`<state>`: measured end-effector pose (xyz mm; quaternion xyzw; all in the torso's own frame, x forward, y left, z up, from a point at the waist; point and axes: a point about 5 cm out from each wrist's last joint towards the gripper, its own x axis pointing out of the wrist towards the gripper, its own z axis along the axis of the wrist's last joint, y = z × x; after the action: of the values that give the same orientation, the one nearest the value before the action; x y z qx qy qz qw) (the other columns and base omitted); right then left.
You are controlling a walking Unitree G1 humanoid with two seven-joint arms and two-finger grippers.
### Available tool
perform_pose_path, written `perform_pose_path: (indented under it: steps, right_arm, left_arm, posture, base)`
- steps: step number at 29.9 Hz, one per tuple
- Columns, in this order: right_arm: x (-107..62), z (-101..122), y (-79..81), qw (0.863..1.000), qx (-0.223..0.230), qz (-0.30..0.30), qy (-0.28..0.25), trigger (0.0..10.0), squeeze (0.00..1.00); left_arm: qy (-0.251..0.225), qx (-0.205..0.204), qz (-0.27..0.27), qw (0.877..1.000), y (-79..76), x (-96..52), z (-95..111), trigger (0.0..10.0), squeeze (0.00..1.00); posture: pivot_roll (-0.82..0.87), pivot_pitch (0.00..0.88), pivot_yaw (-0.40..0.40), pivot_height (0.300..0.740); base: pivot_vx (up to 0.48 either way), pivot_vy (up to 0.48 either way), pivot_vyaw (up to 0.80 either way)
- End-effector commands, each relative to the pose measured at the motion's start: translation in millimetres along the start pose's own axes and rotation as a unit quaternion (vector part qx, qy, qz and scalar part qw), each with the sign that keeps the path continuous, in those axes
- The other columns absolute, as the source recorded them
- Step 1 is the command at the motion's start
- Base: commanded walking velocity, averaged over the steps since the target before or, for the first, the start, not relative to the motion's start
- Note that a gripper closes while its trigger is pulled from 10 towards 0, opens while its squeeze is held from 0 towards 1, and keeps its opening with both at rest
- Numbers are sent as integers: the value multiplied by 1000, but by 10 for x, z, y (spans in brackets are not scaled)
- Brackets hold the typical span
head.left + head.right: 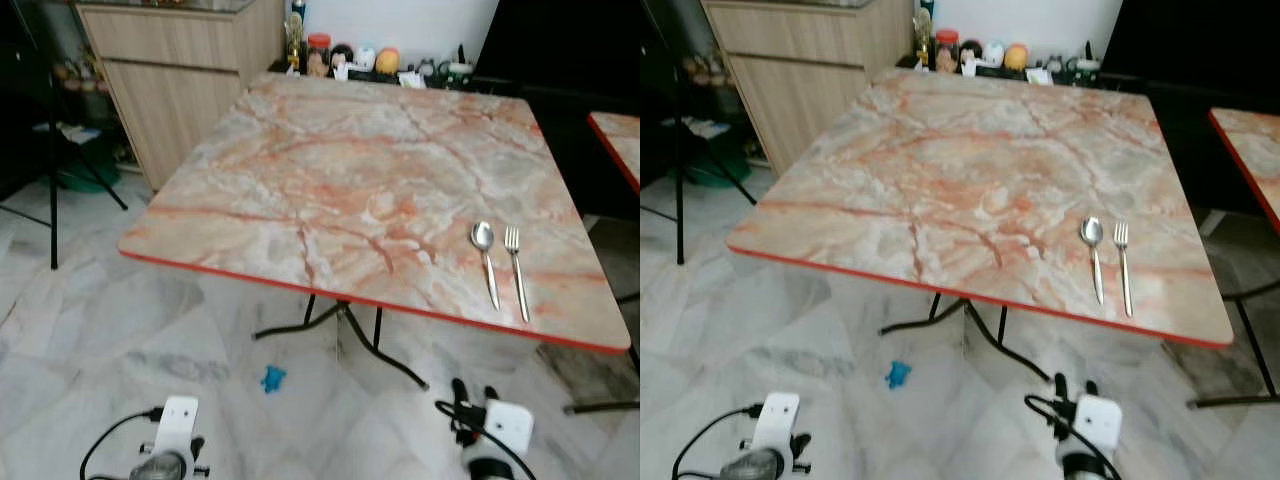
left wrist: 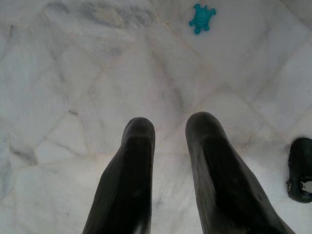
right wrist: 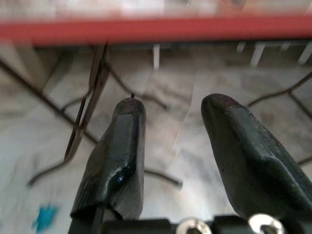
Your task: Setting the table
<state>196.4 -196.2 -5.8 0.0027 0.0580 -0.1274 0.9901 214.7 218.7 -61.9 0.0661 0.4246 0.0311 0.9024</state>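
A marble-patterned table with a red edge stands in front of me. A silver spoon and a silver fork lie side by side near its front right corner. Both arms hang low below the table's front edge. My left gripper is open over the floor with nothing between its fingers. My right gripper is open too, held below the table's red edge and pointing at its black legs.
A small blue toy lies on the marble floor under the table's front edge. Jars and bottles line the far edge. A wooden cabinet stands at the left, a tripod leg nearer. Another table is right.
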Motion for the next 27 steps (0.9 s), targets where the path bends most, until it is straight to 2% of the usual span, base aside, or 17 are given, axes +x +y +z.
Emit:
perform_pose_path:
  steps: [1,3,4,6,8,10,11,12,16,22,27]
  right_arm:
    - [32,73,-1,1000,-3,-7,-16,10000,0]
    - [213,290,-35,998,0,-31,-56,10000,0]
    - [213,290,-35,998,0,-31,-56,10000,0]
    - [433,537,-27,995,7,-38,-96,10000,0]
    - [477,592,-16,994,8,-36,-102,10000,0]
    - [637,757,19,992,15,-32,-119,10000,0]
    - [637,757,19,992,15,-32,-119,10000,0]
    - [750,870,51,991,20,-29,-131,10000,0]
    - [938,1056,208,990,34,-3,-140,10000,0]
    - [1063,1190,295,988,45,11,-144,10000,0]
    - [1116,1247,264,988,49,9,-145,10000,0]
  left_arm:
    - [7,2,1,1000,13,-10,-55,10000,0]
    - [8,1,1,1000,11,-12,-66,10000,0]
    - [8,1,1,1000,11,-12,-66,10000,0]
    - [8,0,1,1000,9,-13,-72,10000,0]
    - [8,0,1,1000,9,-13,-74,10000,0]
    - [11,2,1,1000,11,-14,-80,10000,0]
    - [11,2,1,1000,11,-14,-80,10000,0]
    - [12,2,2,1000,13,-13,-79,10000,0]
    - [11,0,4,1000,25,-12,-68,10000,0]
    - [12,0,5,1000,24,-11,-69,10000,0]
    - [13,-1,5,1000,16,-11,-71,10000,0]
  posture:
    - [41,0,-6,740]
    - [39,0,-2,740]
    - [39,0,-2,740]
    - [40,0,-2,740]
    - [41,0,-1,740]
    - [43,0,3,740]
    - [43,0,3,740]
    - [53,0,3,740]
    - [56,0,11,740]
    - [60,0,7,740]
    - [54,0,8,740]
  base:
    - [0,0,0]
    - [0,0,0]
    - [0,0,0]
    - [0,0,0]
    - [0,0,0]
    - [0,0,0]
    - [0,0,0]
    - [0,0,0]
    - [0,0,0]
    - [0,0,0]
    - [0,0,-156]
